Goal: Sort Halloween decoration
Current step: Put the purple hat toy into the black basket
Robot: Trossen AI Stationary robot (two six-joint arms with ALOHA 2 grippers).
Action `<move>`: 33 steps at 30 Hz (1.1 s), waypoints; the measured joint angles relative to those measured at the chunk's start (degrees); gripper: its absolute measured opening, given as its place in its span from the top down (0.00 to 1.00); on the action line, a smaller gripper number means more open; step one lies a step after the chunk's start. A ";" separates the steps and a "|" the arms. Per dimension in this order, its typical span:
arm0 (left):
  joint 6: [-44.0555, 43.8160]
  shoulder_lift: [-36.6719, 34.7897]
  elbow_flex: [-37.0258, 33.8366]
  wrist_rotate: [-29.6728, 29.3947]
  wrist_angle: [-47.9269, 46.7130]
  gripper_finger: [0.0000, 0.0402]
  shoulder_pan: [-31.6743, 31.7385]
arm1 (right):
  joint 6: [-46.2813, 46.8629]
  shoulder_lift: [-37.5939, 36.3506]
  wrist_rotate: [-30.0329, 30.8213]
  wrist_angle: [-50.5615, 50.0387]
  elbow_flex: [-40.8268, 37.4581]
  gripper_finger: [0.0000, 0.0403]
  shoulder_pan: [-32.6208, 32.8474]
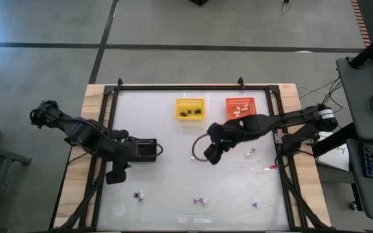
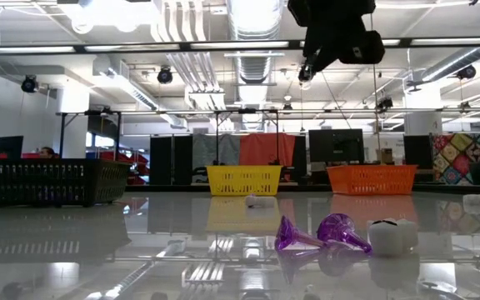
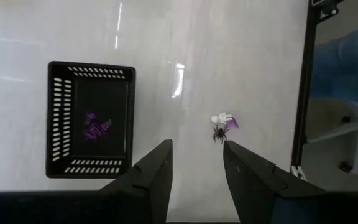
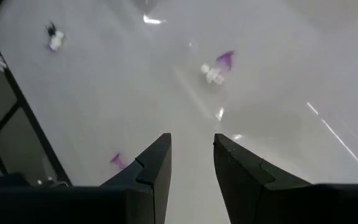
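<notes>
Small trinkets lie scattered on the white table: a white, black and purple cluster (image 3: pixel 222 124) (image 1: pixel 138 195), a purple and white pair (image 1: pixel 201 201) (image 2: pixel 319 233), a purple one (image 1: pixel 254 205) and a white and purple pair (image 1: pixel 250 153) (image 4: pixel 219 67). My left gripper (image 3: pixel 194 152) (image 1: pixel 116 173) hovers open near the black tray (image 1: pixel 144 149), with the cluster ahead of it. My right gripper (image 4: pixel 191 143) (image 1: pixel 212 153) hangs open above the table's middle and holds nothing.
The black tray (image 3: pixel 92 127) holds purple trinkets. At the far side, the yellow basket (image 1: pixel 190 108) holds black trinkets and the orange basket (image 1: pixel 240 108) holds white ones. A dark metal frame (image 1: pixel 109 129) borders the table. The black tray lies between the two arms.
</notes>
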 joint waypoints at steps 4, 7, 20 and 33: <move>-2.34 0.86 -0.13 -1.25 0.73 0.69 -2.19 | 1.56 2.46 0.11 0.20 0.00 0.73 2.56; -3.85 1.32 -1.82 -1.43 3.73 0.69 -3.71 | 2.66 4.13 0.11 0.66 0.00 0.73 3.81; -15.57 1.16 -24.17 3.31 22.23 0.69 -9.45 | 4.56 6.56 0.13 2.76 0.04 0.73 5.73; -31.42 1.14 -34.89 5.48 40.27 0.69 -14.19 | -1.90 6.24 -0.32 2.80 0.07 0.73 5.69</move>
